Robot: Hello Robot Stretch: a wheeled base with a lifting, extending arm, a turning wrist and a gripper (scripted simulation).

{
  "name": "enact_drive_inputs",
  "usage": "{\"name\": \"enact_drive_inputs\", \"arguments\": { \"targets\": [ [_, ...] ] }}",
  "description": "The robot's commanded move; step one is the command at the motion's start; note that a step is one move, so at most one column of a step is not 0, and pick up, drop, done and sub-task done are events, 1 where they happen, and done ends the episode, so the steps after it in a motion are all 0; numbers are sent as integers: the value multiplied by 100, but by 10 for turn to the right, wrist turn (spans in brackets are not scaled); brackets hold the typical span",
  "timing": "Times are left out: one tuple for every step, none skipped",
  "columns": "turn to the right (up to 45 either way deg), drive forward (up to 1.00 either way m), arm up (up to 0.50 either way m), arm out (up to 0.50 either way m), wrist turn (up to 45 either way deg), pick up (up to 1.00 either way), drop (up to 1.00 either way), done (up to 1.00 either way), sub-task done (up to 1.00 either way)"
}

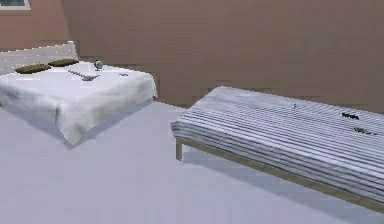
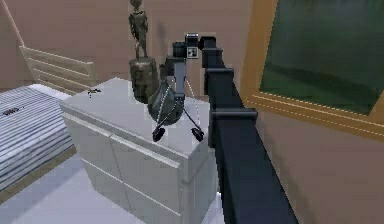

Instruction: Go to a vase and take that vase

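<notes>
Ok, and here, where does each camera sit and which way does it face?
Forward view: on the robot, facing ahead and down, at a white bed and a striped bed.
Arm side view: on the robot's body, facing out to the arm's side, at a white cabinet with a statue; the arm and gripper show.
Shared: the striped bed, forward view's right, arm side view's left edge.

white bed far L w/ 2 dark pillows | striped bed R fg | brown wall bhd
</notes>
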Motion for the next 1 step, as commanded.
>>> {"name": "enact_drive_inputs", "arguments": {
  "targets": [
    [0, 0, 0, 0, 450, 0, 0, 0, 0]
  ]
}}
